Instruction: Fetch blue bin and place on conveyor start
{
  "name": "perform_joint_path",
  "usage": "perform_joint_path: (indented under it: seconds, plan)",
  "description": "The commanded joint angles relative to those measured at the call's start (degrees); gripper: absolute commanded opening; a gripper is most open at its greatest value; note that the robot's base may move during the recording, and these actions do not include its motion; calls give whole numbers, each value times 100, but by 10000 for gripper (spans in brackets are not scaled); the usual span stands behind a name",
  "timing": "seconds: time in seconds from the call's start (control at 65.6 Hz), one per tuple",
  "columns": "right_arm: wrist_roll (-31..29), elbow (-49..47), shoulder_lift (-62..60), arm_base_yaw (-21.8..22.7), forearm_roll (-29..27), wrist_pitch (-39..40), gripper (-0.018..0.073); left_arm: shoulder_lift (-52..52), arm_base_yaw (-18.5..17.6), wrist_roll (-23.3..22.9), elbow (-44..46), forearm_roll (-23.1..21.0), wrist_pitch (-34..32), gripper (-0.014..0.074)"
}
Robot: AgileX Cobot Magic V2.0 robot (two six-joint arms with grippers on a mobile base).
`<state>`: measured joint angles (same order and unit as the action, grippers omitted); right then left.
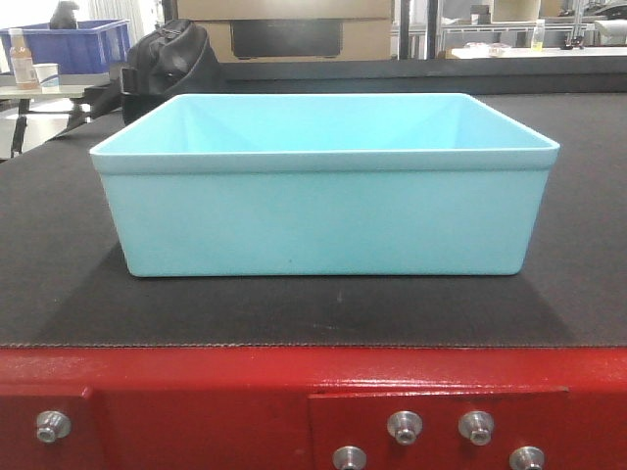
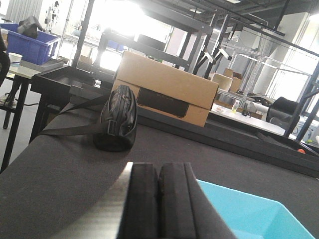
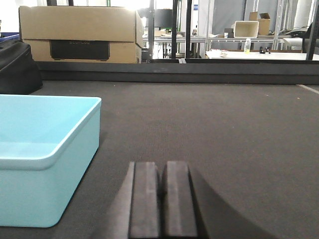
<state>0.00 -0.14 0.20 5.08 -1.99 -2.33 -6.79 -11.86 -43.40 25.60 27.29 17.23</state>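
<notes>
The blue bin sits upright on the dark conveyor belt, filling the centre of the front view, with a strip of belt between it and the red frame and its silver bolts along the bottom edge. The bin looks empty.

In the left wrist view, the left gripper shows at bottom centre, its black fingers pressed together with nothing between them; a corner of the bin appears at lower right. A black bag lies on the belt at middle left, with a cardboard box behind it.

In the right wrist view, the right gripper sits at bottom centre, fingers closed against each other and empty, low over the belt. The bin stands at the left edge, apart from it.
</notes>
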Motion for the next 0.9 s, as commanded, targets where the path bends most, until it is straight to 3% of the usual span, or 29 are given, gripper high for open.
perform_joint_path:
  seconds: [0.0,0.885]
  plan:
    - [0,14,-20,36,-17,106,-167,31,25,-14,-10,32,-115,-111]
    - [0,14,-20,36,-17,106,-167,31,25,-14,-10,32,-126,-111]
